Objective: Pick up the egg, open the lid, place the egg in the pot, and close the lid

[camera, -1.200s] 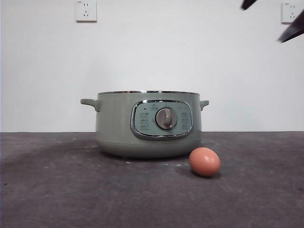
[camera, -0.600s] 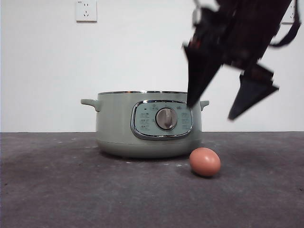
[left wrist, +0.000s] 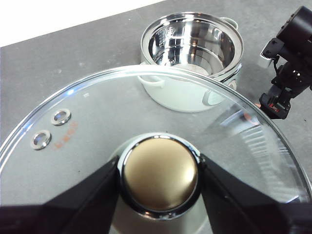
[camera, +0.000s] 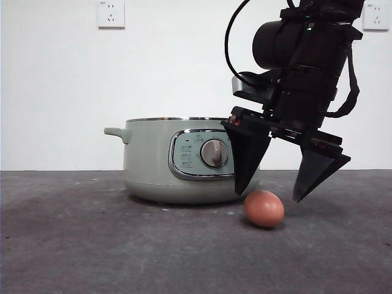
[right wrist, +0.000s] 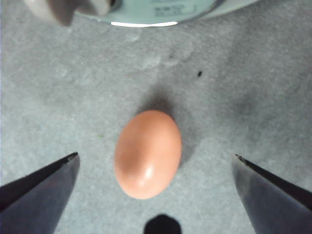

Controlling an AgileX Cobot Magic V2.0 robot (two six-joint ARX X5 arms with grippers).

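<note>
The smooth brown-orange egg (camera: 264, 208) lies between the right gripper's (camera: 271, 196) spread jaws; the left gripper (left wrist: 159, 176) clamps the lid (left wrist: 87, 131).

1. Right gripper (camera: 269, 197): arm enters from the upper right of the front view, wrist angled downward, jaws spread wide with tips low near the table, touching nothing.
2. Left gripper (left wrist: 158, 175): jaws closed against either side of the lid knob (left wrist: 159, 174).

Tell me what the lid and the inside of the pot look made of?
The lid looks like clear glass with a chrome rim: the table shows through it. Its knob looks brassy and glossy. The pot inside looks like polished steel, mirror-bright.
</note>
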